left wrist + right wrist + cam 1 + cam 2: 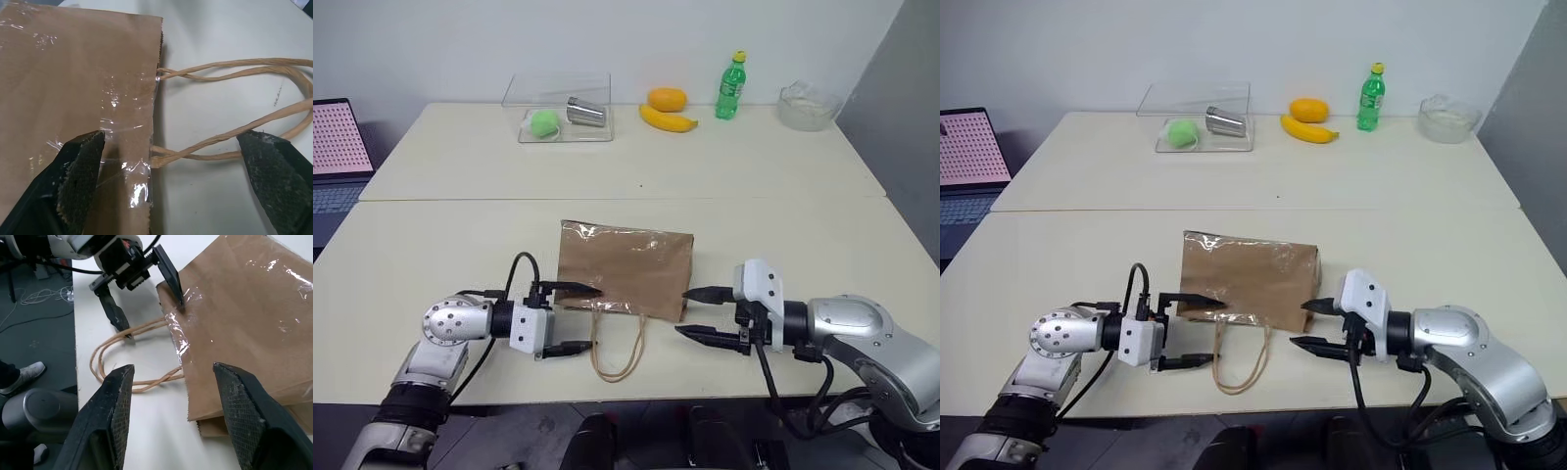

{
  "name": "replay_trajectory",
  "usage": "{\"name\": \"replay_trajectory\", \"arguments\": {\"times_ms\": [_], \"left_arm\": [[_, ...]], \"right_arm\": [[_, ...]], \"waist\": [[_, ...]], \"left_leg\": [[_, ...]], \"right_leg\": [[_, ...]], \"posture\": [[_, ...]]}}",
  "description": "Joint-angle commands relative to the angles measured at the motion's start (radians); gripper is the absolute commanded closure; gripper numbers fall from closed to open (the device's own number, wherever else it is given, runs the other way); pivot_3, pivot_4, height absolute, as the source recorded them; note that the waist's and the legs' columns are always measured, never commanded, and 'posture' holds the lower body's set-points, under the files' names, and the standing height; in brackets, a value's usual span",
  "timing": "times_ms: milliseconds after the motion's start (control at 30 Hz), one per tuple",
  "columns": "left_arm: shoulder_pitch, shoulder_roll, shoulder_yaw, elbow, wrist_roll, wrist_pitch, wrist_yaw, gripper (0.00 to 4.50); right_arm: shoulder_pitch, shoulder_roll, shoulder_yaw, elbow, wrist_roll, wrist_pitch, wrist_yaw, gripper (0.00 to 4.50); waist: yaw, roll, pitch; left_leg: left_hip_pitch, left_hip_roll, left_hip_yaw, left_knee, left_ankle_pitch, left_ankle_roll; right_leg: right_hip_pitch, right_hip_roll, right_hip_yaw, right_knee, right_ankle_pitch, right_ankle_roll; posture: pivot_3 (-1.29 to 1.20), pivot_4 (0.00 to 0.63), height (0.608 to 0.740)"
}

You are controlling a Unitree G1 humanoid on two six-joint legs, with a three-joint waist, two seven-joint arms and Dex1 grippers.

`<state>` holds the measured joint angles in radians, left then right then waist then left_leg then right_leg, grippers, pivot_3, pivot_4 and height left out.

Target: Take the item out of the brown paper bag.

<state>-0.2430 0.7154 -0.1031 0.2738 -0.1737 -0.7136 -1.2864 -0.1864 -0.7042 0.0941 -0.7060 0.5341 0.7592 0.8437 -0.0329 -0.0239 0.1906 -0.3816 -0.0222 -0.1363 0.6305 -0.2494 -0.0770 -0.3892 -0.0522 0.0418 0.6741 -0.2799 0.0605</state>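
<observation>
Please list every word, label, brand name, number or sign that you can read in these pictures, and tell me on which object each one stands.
No text can be read.
Green soda bottle: it has a label, but too small and blurred to read.
Laptop: its screen shows a pink dotted pattern, no legible characters.
Brown paper bag: plain paper with clear tape, no print visible.

Even, bright overhead light; head views sharp, soft shadows only on the bench [460, 176]. Glare patches on the tape of the brown paper bag [625, 264], strongest in the wrist views. Left wrist view: near fingertips [80, 176] dark and slightly soft. Laptop screen [335, 137] glows pink at the edge. No motion blur.
</observation>
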Motion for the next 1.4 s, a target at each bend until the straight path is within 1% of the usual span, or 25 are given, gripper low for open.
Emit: {"name": "replay_trajectory", "arguments": {"times_ms": [33,200,367,500,600,667,733,900,1000,1133,1233,1300,1400], "left_arm": [[-0.014,-0.015,-0.024,-0.015,-0.003,-0.021,0.016,0.0],[0.016,-0.005,-0.063,-0.079,-0.053,-0.021,-0.014,0.0],[0.01,0.015,-0.061,-0.041,-0.034,-0.105,-0.024,0.0],[0.004,-0.006,-0.076,-0.047,-0.051,-0.104,-0.011,0.0],[0.015,-0.023,-0.087,-0.079,-0.079,-0.09,-0.007,0.58],[0.018,-0.036,-0.094,-0.107,-0.108,-0.068,-0.003,1.14],[0.017,-0.048,-0.097,-0.127,-0.125,-0.044,0.003,1.84],[0.006,-0.061,-0.085,-0.178,-0.156,0.045,0.015,3.43],[-0.033,-0.068,-0.066,-0.208,-0.171,0.166,0.055,4.41],[-0.092,-0.085,-0.04,-0.241,-0.19,0.318,0.122,4.46],[-0.137,-0.102,-0.029,-0.267,-0.203,0.423,0.159,4.46],[-0.153,-0.11,-0.026,-0.283,-0.211,0.476,0.172,4.46],[-0.177,-0.127,-0.021,-0.303,-0.215,0.541,0.187,4.46]], "right_arm": [[-0.009,-0.016,-0.034,-0.044,0.033,-0.001,-0.006,1.83],[0.0,-0.033,-0.04,-0.051,0.047,0.0,-0.01,1.83],[0.007,-0.041,-0.044,-0.055,0.064,0.0,-0.023,1.83],[0.014,-0.04,-0.041,-0.057,0.063,-0.006,-0.029,1.83],[0.015,-0.04,-0.038,-0.056,0.059,-0.013,-0.031,1.8],[0.017,-0.04,-0.034,-0.055,0.051,-0.023,-0.029,1.8],[0.018,-0.04,-0.032,-0.053,0.046,-0.033,-0.029,1.8],[0.021,-0.064,-0.023,-0.052,0.035,-0.062,0.001,1.8],[0.044,-0.126,0.004,-0.064,0.011,-0.111,0.073,1.8],[0.055,-0.166,0.042,-0.077,-0.003,-0.151,0.13,1.8],[0.053,-0.183,0.118,-0.083,-0.059,-0.184,0.154,1.8],[0.03,-0.162,0.174,-0.071,-0.1,-0.196,0.143,1.8],[-0.042,-0.098,0.258,-0.024,-0.163,-0.201,0.115,1.8]], "waist": [[0.0,0.0,0.0],[0.0,0.0,0.0],[0.0,0.0,0.0],[0.0,0.0,0.0],[0.0,0.0,0.0],[0.0,0.0,0.0],[0.0,0.0,0.0],[0.0,0.0,0.0],[0.0,0.0,0.0],[0.001,0.0,0.0],[0.0,0.0,0.0],[-0.002,0.0,0.0],[-0.004,0.0,0.0]], "left_leg": [[0.0,0.0,0.0,0.0,0.0,0.0],[0.0,0.0,0.0,0.0,0.0,0.0],[0.0,0.0,0.0,0.0,0.0,0.0],[0.0,0.0,0.0,0.0,0.0,0.0],[0.0,0.0,0.0,0.0,0.0,0.0],[0.0,0.0,0.0,0.0,0.0,0.0],[0.0,0.0,0.0,0.0,0.0,0.0],[0.0,0.0,0.0,0.0,0.0,0.0],[0.0,0.0,0.0,0.0,0.0,0.0],[0.0,0.0,0.0,0.0,0.0,0.0],[0.0,0.0,0.0,0.001,0.0,0.0],[0.0,0.0,0.0,0.001,0.0,0.0],[0.001,0.0,0.0,0.001,0.0,0.0]], "right_leg": [[0.0,0.0,0.0,0.0,0.0,0.0],[0.0,0.0,0.0,0.0,0.0,0.0],[0.0,0.0,0.0,0.0,0.0,0.0],[0.0,0.0,0.0,0.0,0.0,0.0],[0.0,0.0,0.0,0.0,0.0,0.0],[0.0,0.0,0.0,0.0,0.0,0.0],[0.0,0.0,0.0,0.0,0.0,0.0],[0.0,0.0,0.0,0.0,0.0,0.0],[0.001,0.0,0.0,0.0,0.0,0.0],[0.001,0.0,0.0,0.0,0.0,0.0],[0.001,0.0,0.0,0.0,0.0,0.001],[0.001,0.0,0.0,0.0,0.0,0.001],[0.001,0.0,0.0,0.0,0.0,0.0]], "posture": [[0.0,0.15,0.74],[0.0,0.15,0.74],[0.0,0.15,0.74],[0.0,0.15,0.74],[0.0,0.15,0.74],[0.0,0.15,0.74],[0.0,0.15,0.74],[0.0,0.15,0.74],[0.0,0.15,0.74],[0.0,0.15,0.74],[0.0,0.15,0.74],[0.0,0.15,0.74],[0.0,0.15,0.74]]}}
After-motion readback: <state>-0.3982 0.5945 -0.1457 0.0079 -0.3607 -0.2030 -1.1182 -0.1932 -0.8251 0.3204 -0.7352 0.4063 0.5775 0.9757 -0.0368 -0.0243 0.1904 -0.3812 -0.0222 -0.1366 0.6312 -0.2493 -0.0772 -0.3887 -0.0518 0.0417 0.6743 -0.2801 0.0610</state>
